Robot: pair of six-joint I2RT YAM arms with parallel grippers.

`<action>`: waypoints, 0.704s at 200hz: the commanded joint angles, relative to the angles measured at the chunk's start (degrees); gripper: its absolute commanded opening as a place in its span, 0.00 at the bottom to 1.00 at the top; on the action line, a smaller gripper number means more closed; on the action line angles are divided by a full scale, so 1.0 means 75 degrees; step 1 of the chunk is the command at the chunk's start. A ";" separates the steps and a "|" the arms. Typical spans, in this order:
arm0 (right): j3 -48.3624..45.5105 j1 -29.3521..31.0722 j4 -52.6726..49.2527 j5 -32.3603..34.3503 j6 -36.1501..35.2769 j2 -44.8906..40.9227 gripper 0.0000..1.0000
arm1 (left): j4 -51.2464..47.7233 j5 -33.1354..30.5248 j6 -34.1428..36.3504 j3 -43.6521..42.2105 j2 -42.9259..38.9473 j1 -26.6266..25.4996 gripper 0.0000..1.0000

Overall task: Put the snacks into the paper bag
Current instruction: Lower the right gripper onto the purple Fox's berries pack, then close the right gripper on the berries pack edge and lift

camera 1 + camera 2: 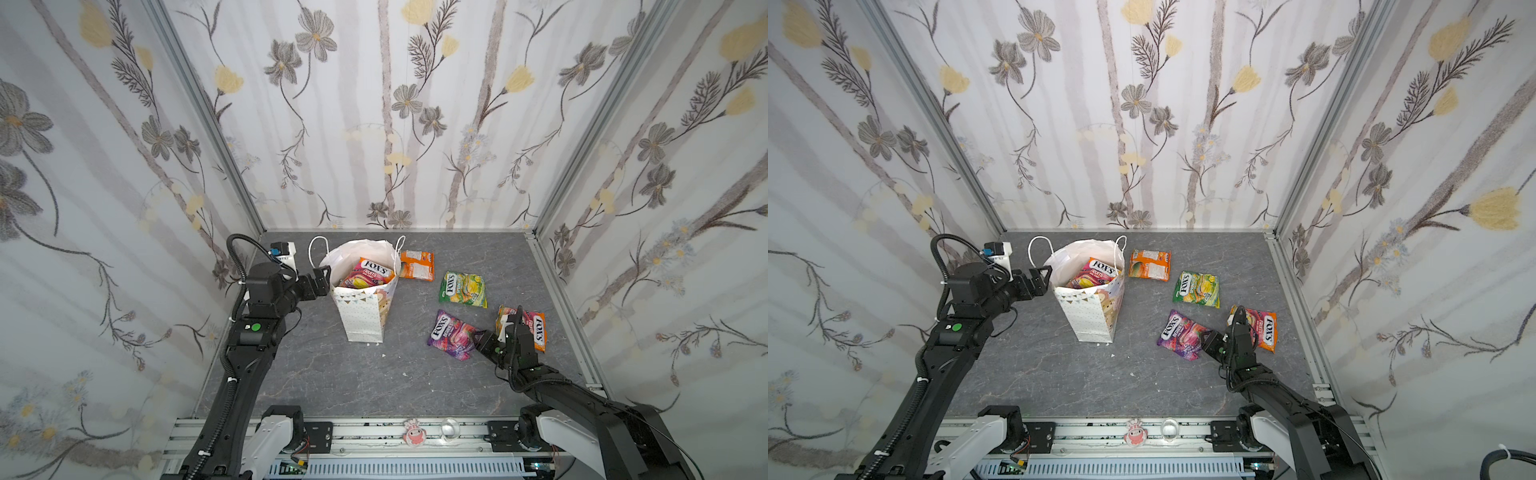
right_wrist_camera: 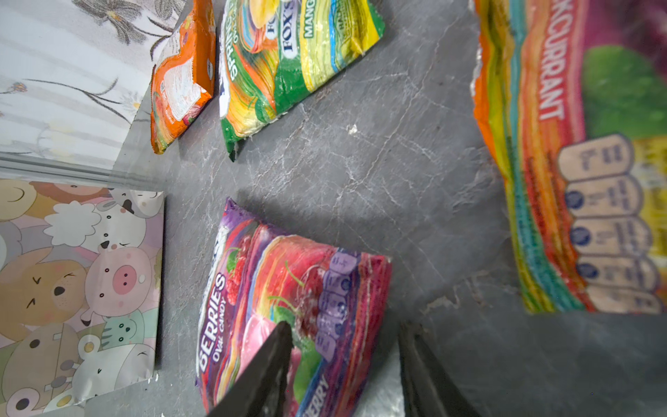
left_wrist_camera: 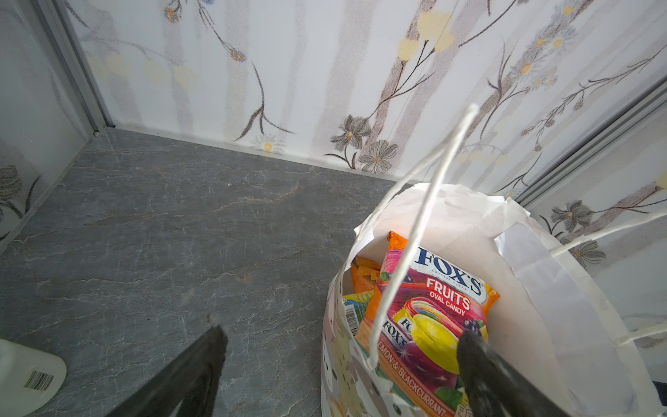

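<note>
The left gripper (image 1: 323, 277) gapes astride the left rim of the paper bag (image 1: 360, 320). The right gripper (image 2: 344, 326), parted, straddles the right end of the purple Berries packet (image 1: 451, 334), which lies lengthwise left-right, with the Fruits packet (image 1: 535, 328) just right.

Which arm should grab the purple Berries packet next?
Right. The right tool straddles an edge of the purple packet, jaws apart; the left tool stands open at the rim of the paper bag, well away.

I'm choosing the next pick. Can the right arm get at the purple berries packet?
Likely yes: the right gripper is open astride an edge of the purple berries packet, nothing covering it.
</note>
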 commanded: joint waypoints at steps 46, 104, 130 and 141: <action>0.0010 -0.0086 0.1000 -0.0490 -0.0003 0.0712 0.21 | 0.0208 0.0048 0.0083 0.0011 -0.0036 0.0008 1.00; -0.0003 -0.0109 0.0787 -0.0495 -0.0026 0.0381 0.00 | 0.0208 0.0059 0.0091 0.0017 -0.0031 0.0002 1.00; 0.0018 -0.0109 0.0491 -0.0486 -0.0058 -0.0044 0.00 | 0.0208 0.0059 0.0093 0.0011 -0.0030 0.0002 1.00; 0.0071 -0.0109 0.0314 -0.0493 -0.0093 -0.0284 0.00 | 0.0208 0.0048 0.0093 0.0022 -0.0047 0.0002 1.00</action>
